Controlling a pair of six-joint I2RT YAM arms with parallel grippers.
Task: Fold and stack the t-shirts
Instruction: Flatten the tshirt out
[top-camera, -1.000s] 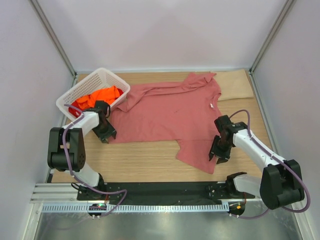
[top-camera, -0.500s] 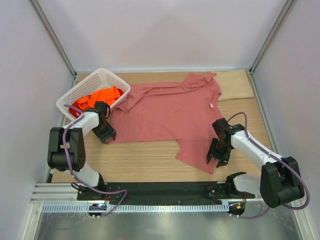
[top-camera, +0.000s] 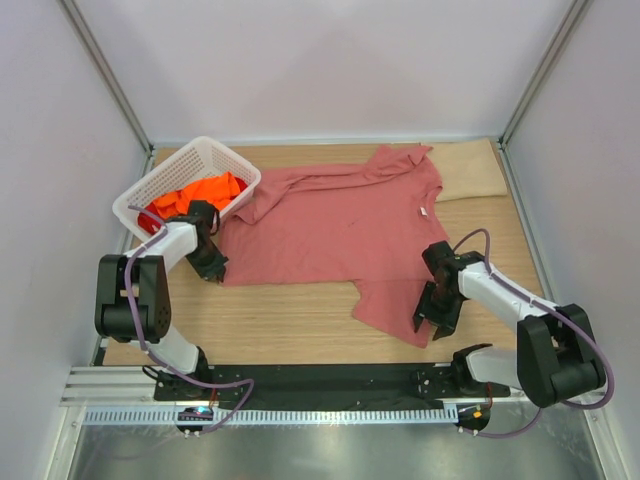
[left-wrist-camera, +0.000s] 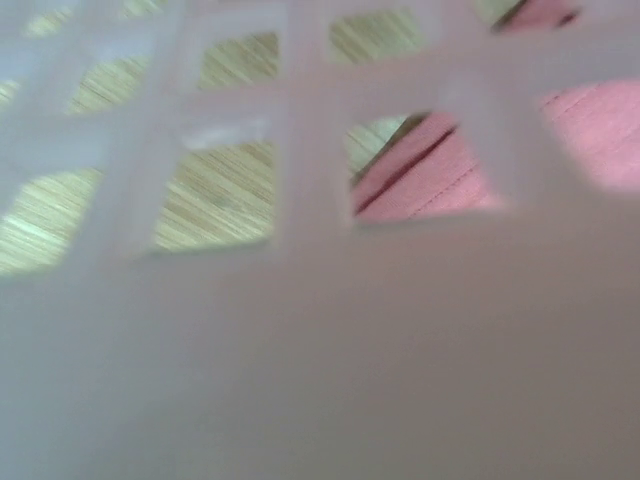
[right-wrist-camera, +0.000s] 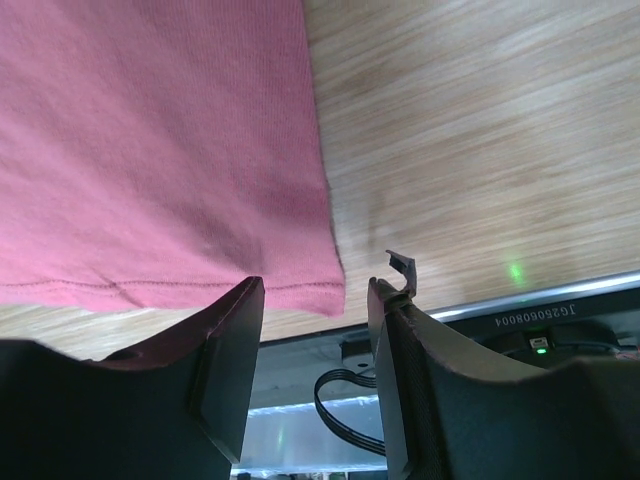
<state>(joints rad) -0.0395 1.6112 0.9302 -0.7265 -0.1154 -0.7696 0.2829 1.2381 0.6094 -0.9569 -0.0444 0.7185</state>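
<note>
The pink t-shirt lies spread flat over the middle of your wooden table. Its far left edge touches the white basket at the far left, where the orange t-shirts sit bunched. Your right gripper is at the shirt's near right corner, jaws apart, gripping nothing. Your left gripper is at the shirt's near left corner, beside the basket; it is nearly closed, but you cannot tell whether it holds cloth.

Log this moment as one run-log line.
pink t-shirt: spread out, unfolded | left gripper: at its corner beside basket, jaws nearly closed | right gripper: open at its near hem corner | orange t-shirt: in basket
</note>
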